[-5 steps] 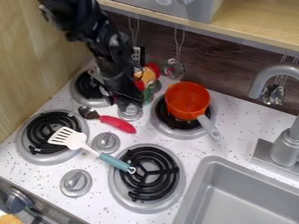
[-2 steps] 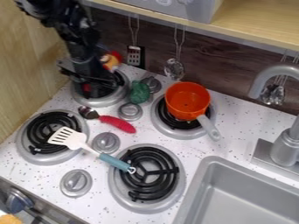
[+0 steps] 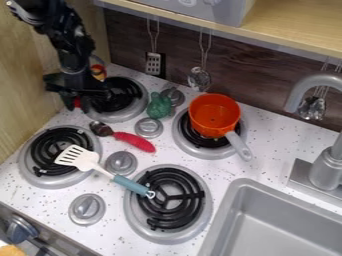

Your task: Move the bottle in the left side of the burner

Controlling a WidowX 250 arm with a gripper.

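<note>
Leftward, across the upper-left burner, the black two-finger gripper (image 3: 81, 102) and the red-and-yellow bottle (image 3: 99, 73) have moved together since the earlier frames, from beside the small knobs to the burner's left side. Beneath everything spreads the white speckled stovetop counter (image 3: 220, 200), with the grey rectangular sink (image 3: 280, 225) set in at the lower right. Four round burners with black coils and silvery rims sit on the counter: upper left (image 3: 123, 95), upper right, lower left (image 3: 35, 173) and lower right (image 3: 147, 225). Jaws closed on the bottle, the gripper hides much of it at the upper-left burner's left edge. An orange pot (image 3: 214, 112) with a grey handle stands on the upper-right burner. A white slotted spatula (image 3: 79, 157) with a blue handle lies between the two lower burners, its ends over their edges. Smaller still are a dark-bowled spoon (image 3: 135, 141) with a red handle, a crinkly green object (image 3: 159, 105) and four round grey knobs (image 3: 121, 163).
</note>
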